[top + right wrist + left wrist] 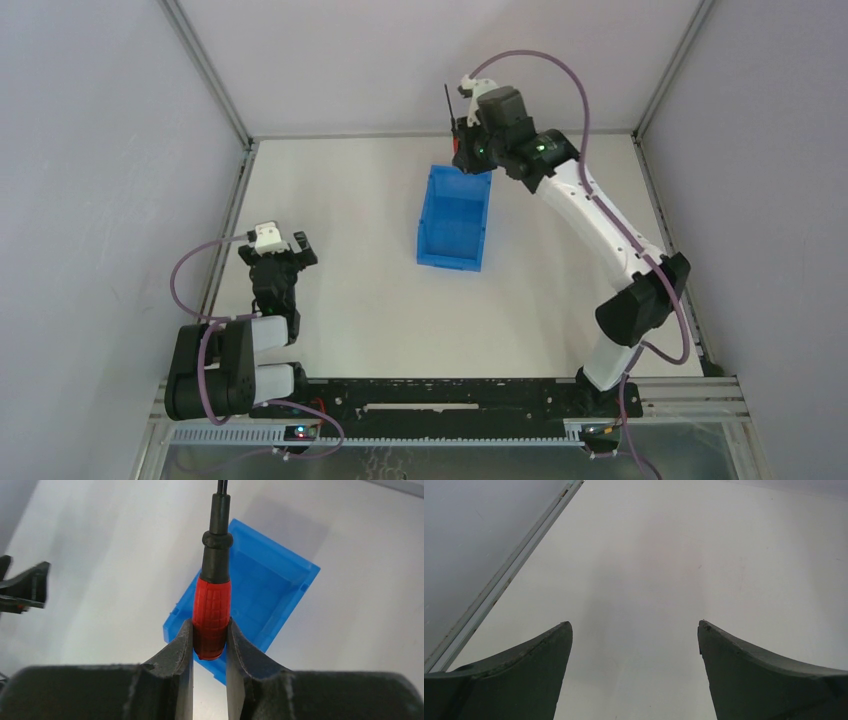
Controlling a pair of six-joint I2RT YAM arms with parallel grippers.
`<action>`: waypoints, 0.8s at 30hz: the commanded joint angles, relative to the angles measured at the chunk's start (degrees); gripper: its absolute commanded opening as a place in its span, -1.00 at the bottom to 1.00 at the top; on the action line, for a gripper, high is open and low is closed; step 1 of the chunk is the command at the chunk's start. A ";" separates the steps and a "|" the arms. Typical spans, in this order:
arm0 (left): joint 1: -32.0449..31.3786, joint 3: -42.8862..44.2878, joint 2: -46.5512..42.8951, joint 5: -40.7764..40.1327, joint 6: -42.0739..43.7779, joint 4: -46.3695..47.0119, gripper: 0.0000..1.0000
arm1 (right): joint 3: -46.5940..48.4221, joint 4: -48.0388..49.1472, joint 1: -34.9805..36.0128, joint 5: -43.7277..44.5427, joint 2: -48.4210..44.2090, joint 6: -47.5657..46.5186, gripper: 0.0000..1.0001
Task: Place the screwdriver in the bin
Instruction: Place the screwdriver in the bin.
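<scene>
The blue bin (455,222) stands on the white table near the middle, empty inside. My right gripper (462,140) is raised above the bin's far end and is shut on the screwdriver (451,112). In the right wrist view the two fingers clamp the red handle (211,615) near its butt, the black shaft points away from me, and the bin (270,590) lies below. My left gripper (281,247) is open and empty low over the table at the left; its wrist view shows only bare table between the fingertips (561,645).
A metal frame rail (240,190) runs along the table's left edge, close to my left gripper. Grey walls close in the back and both sides. A black rail (440,395) joins the arm bases at the near edge.
</scene>
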 commanded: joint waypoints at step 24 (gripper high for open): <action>-0.45 2.47 -0.99 -0.25 0.88 2.15 0.99 | -18.81 9.05 7.57 13.11 10.32 8.03 -0.93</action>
